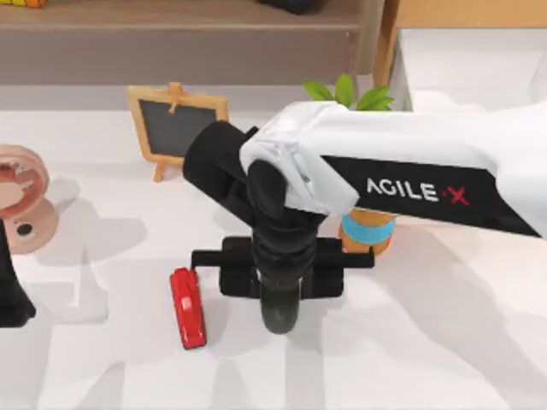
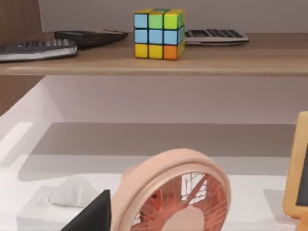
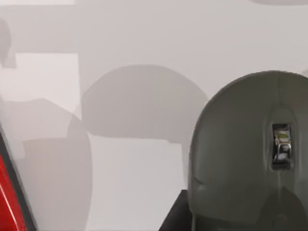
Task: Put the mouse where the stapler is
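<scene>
- Right arm: white shell with a black panel bearing white "AGILE·X" lettering and a red X.
- Black rounded wrist housing, black ribbed cylinder beneath.
- Black crossbar at the gripper base.

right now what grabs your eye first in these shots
The white right arm reaches across the table from the right, its hand low over the dark grey mouse at the table's middle. Just left of it lies the glossy red stapler. On the shelf in the left wrist view sits a bright colour cube.
</scene>
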Controlling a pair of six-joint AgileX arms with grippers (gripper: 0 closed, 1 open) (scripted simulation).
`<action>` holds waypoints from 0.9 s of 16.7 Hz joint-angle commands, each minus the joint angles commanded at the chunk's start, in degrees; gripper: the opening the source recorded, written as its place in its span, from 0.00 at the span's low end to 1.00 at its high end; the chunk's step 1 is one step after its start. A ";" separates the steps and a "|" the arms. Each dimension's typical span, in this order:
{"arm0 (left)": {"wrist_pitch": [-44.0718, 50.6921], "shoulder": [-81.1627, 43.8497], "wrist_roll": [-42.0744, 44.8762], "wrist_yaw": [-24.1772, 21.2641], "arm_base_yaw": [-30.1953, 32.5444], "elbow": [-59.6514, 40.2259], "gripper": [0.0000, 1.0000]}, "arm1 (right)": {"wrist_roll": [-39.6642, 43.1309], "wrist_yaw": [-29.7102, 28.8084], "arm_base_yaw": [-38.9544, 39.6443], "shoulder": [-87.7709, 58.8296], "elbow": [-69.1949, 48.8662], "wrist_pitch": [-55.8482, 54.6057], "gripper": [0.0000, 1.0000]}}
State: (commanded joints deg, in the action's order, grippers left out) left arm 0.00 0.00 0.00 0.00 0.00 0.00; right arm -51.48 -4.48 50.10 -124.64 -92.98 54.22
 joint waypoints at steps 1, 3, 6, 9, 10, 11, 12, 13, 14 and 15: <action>0.00 0.00 0.00 0.00 0.00 0.00 1.00 | 0.00 0.00 0.00 0.00 0.00 0.00 0.15; 0.00 0.00 0.00 0.00 0.00 0.00 1.00 | 0.00 0.00 0.00 0.00 0.00 0.00 0.30; 0.00 0.00 0.00 0.00 0.00 0.00 1.00 | 0.00 0.00 0.00 0.00 0.00 0.00 0.53; 0.00 0.00 0.00 0.00 0.00 0.00 1.00 | 0.00 0.00 0.00 0.00 0.00 0.00 0.75; 0.00 0.00 0.00 0.00 0.00 0.00 1.00 | 0.00 0.00 0.00 0.00 0.00 0.00 0.83; 0.00 0.00 0.00 0.00 0.00 0.00 1.00 | 0.00 0.00 0.00 0.00 0.00 0.00 0.90; 0.00 0.00 0.00 0.00 0.00 0.00 1.00 | 0.00 0.00 0.00 0.00 0.00 0.00 0.98; 0.00 0.00 0.00 0.00 0.00 0.00 1.00 | 0.00 0.00 0.00 0.00 0.00 0.00 1.00; 0.00 0.00 0.00 0.00 0.00 0.00 1.00 | 0.00 0.00 0.00 0.00 0.00 0.00 1.00; 0.00 0.00 0.00 0.00 0.00 0.00 1.00 | 0.00 0.00 0.00 0.00 0.00 0.00 1.00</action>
State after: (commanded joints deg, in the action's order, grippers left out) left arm 0.00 0.00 0.00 0.00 0.00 0.00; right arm -51.48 -4.48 50.10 -124.64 -92.98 54.22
